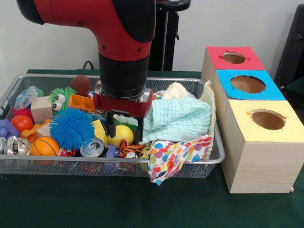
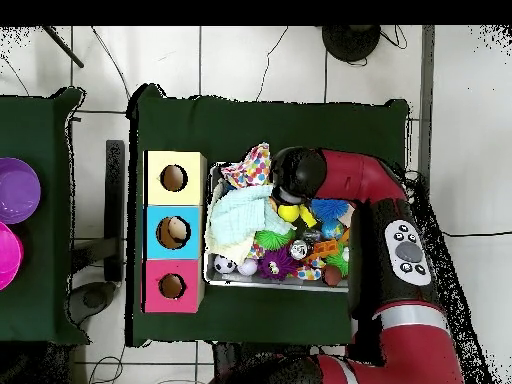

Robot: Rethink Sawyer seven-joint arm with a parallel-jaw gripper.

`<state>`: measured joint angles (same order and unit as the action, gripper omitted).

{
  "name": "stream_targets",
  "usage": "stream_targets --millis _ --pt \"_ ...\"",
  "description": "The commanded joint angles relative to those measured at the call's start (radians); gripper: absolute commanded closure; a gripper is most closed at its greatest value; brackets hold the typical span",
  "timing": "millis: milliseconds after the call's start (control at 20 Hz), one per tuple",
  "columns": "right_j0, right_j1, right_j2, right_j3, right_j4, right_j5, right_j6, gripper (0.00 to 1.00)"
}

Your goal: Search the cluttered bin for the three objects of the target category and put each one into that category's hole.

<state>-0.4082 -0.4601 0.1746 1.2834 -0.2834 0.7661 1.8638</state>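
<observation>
Down inside the wire mesh bin [image 1: 209, 159] the gripper [image 1: 124, 130] hangs low among the toys, its two dark fingers [image 1: 112, 127] reaching into the clutter. Between them sits a yellow ball [image 1: 123, 134], level with the fingertips, one finger at its left edge and the other at its right; the jaws stand close about the ball, but whether they actually clench it cannot be told from either view. In the overhead view the same yellow ball [image 2: 289, 212] shows just beside the arm's black wrist.

Just left of the fingers in the front view lie a silver can [image 1: 92, 147], a spiky blue ball [image 1: 71, 127] and, further left, a small orange basketball [image 1: 44, 146]. A green fuzzy toy with googly eyes [image 1: 61, 97] and an orange block [image 1: 81, 102] lie behind them. A tiger-striped toy [image 1: 128, 149] rests just below the yellow ball, near the bin's front wall.

To the right of the gripper a mint-green cloth [image 1: 178, 118] is heaped in the bin, lower than the gripper's red housing on that side, and a polka-dot cloth [image 1: 173, 156] drapes over the front rim.

Beside the bin, on the green table cover [image 1: 95, 204], three wooden boxes stand in a row: a red-topped box [image 1: 232, 58], a blue-topped box [image 1: 247, 84] and a yellow-topped box [image 1: 266, 119], each with a round hole in its lid.
</observation>
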Motion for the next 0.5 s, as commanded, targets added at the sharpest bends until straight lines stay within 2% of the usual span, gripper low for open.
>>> stream_targets --millis 50,150,350,500 --pt "0.0 0.023 0.053 0.13 -0.081 -0.082 -0.086 0.0" --pt "-0.011 0.034 0.069 0.139 -0.099 -0.162 -0.081 0.0" --pt "-0.049 0.071 0.124 0.142 -0.099 -0.232 -0.098 0.0" --pt "-0.05 0.081 0.135 0.145 -0.107 -0.268 -0.084 0.0"
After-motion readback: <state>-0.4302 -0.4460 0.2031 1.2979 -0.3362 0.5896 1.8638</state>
